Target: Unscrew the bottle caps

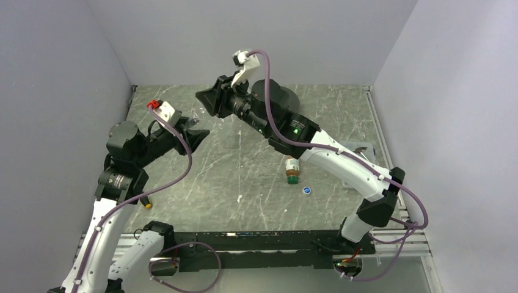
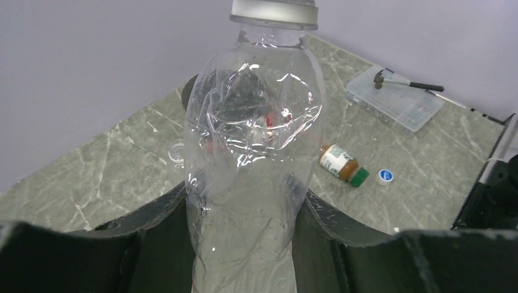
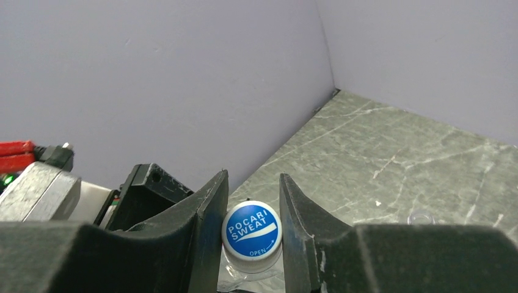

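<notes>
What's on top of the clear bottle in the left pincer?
A blue-topped cap, on the neck of the bottle, with the right pincer shut on its sides. The cap covers the threads, so how far it's unscrewed can't be seen.

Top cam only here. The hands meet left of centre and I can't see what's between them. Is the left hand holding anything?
Observer: Yes. In the left wrist view the left hand is shut on a plain clear bottle, with a pale cap on its neck.
Operator: And the other arm?
Observer: In the right wrist view the right hand is shut on that cap, one finger on each side. Its top is blue and printed Pocari Sweat.
Operator: What's under the right forearm?
Observer: A clear plastic box with a small hammer lying on it.
</notes>
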{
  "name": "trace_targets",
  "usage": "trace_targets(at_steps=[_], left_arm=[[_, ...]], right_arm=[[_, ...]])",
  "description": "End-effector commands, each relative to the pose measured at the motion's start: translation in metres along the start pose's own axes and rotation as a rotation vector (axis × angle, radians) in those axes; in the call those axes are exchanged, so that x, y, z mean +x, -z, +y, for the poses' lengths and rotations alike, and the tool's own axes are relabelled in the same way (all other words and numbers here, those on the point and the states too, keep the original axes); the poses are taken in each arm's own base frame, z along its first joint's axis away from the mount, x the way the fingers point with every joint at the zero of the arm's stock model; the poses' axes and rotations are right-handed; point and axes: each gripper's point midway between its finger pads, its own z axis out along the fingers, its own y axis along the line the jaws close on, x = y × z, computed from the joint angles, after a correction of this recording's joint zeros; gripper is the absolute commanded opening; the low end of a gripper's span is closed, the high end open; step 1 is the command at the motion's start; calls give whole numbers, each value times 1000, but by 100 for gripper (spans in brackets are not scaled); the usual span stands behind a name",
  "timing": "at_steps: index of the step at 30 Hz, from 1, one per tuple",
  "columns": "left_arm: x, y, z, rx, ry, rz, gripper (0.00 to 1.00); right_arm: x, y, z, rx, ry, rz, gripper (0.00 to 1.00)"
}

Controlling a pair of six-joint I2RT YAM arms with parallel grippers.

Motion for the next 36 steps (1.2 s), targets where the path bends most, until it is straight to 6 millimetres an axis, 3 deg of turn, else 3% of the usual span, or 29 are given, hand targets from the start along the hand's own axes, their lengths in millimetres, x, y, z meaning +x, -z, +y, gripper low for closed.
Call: trace_targets(at_steps=[1, 8, 12, 18, 21, 22, 24, 25, 30, 36], left_arm=[[-41, 5, -27, 123, 59, -100, 48], [-57, 17, -81, 446, 147, -97, 46], [-61, 24, -99, 582, 189, -81, 45], [-61, 24, -101, 611, 194, -72, 45], [-54, 20, -93, 552, 162, -65, 46], [-50, 18, -87, 511, 153, -56, 46], [-43, 11, -72, 411, 106, -54, 47], [-39, 8, -64, 365, 79, -51, 47], [-24, -2, -24, 156, -29, -29, 48], [-24, -3, -4, 46, -72, -48, 47]], right_arm=[[-35, 21, 49, -278, 44, -38, 0], [-45, 79, 79, -749, 65, 41, 0], [-48, 107, 92, -875, 119, 16, 0], [-47, 110, 89, -863, 150, -3, 0], [-62, 87, 60, -621, 127, -49, 67], [-70, 81, 49, -535, 112, -76, 80], [-82, 77, 34, -410, 93, -125, 94], [-87, 77, 30, -363, 87, -151, 99], [-73, 62, 20, -122, 113, -113, 100], [-47, 41, -2, 58, 81, -26, 93]])
